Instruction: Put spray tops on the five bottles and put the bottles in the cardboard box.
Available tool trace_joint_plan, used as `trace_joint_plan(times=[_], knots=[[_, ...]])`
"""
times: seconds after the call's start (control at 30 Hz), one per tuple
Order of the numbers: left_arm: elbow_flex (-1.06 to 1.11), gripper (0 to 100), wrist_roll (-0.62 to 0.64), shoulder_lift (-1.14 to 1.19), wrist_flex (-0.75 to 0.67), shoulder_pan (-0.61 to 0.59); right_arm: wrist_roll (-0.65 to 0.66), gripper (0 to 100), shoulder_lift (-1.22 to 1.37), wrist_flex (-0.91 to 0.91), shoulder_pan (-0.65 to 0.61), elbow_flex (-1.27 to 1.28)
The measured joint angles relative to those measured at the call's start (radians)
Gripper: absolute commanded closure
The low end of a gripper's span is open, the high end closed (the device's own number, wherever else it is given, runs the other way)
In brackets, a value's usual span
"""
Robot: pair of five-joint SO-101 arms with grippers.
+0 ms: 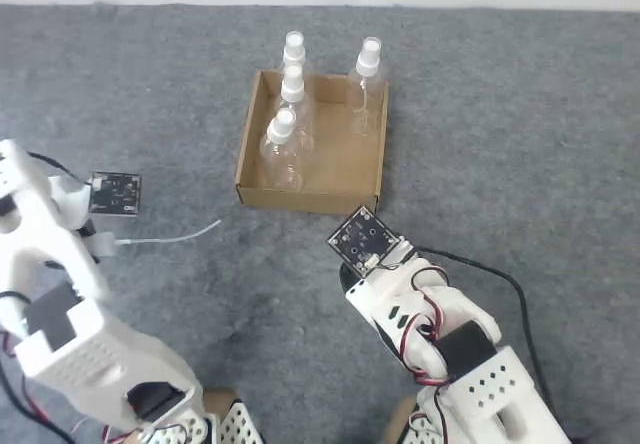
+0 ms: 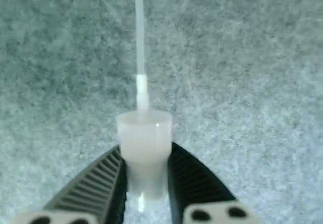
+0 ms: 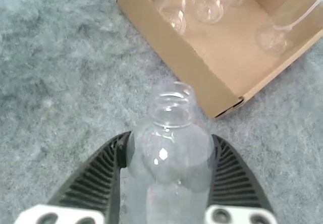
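Observation:
My left gripper (image 2: 145,156) is shut on a white spray top (image 2: 145,133) held low over the carpet, its thin dip tube (image 2: 139,37) pointing away. In the high view that tube (image 1: 175,234) lies level and points right, toward the other arm. My right gripper (image 3: 170,141) is shut on a clear bottle (image 3: 171,153) with an open neck and no top, just in front of the cardboard box (image 3: 202,80). The box (image 1: 300,200) holds several upright clear bottles with spray tops, such as one (image 1: 369,64) at its far right corner.
Grey carpet covers the whole table. The right arm (image 1: 430,334) stands close to the box's near right corner, its cable (image 1: 510,284) trailing to the right. The left arm (image 1: 60,264) is at the left edge. Open carpet lies between the arms.

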Motion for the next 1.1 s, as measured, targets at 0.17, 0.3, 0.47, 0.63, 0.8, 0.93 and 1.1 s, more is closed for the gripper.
trace_joint_plan(times=[0.17,0.3,0.47,0.63,0.8,0.93,1.1], knots=[[0.000,83,0.126,0.000,-0.052,0.000,0.000,88.7,0.000,-0.006,0.000,0.000],[0.000,83,0.187,0.000,-0.089,0.000,0.000,88.7,0.000,-0.006,0.000,0.000],[-0.003,83,0.299,0.000,-0.091,0.000,0.000,88.7,0.000,-0.006,0.000,0.000],[-0.066,83,0.454,0.000,-0.081,0.000,0.000,88.7,0.000,-0.006,0.000,0.000],[-0.130,83,0.657,0.000,0.000,0.000,0.000,88.7,0.000,-0.006,0.000,0.000],[-0.150,83,0.890,0.000,0.040,0.000,0.000,88.7,0.000,-0.006,0.000,0.000],[-0.152,83,1.307,0.000,0.048,0.000,0.000,88.7,0.000,-0.006,0.000,0.000]])
